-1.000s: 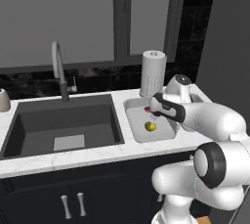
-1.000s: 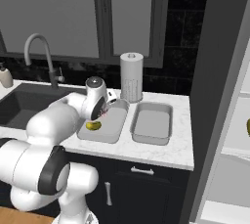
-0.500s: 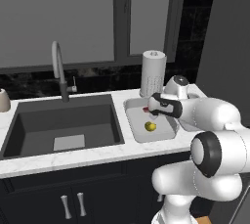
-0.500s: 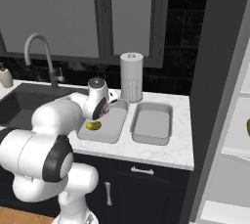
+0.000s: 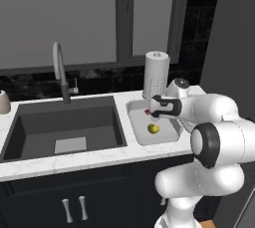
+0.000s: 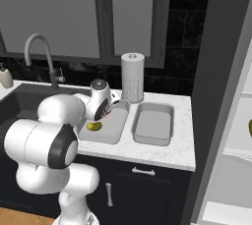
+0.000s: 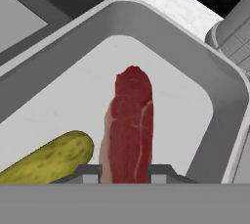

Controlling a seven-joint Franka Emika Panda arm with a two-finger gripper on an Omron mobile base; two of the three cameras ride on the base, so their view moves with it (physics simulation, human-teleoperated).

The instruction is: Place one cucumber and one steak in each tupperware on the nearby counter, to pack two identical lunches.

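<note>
The steak [image 7: 129, 125] hangs clamped between the fingers [image 7: 161, 171] over the tupperware [image 7: 215, 71] nearest the sink, beside its cucumber [image 7: 49, 159]. Released from here, it would land inside, clear of the rim.

window [image 5: 124, 18] grey panes | backsplash [image 5: 35, 85] black | cabinets [image 5: 74, 192] navy
</note>
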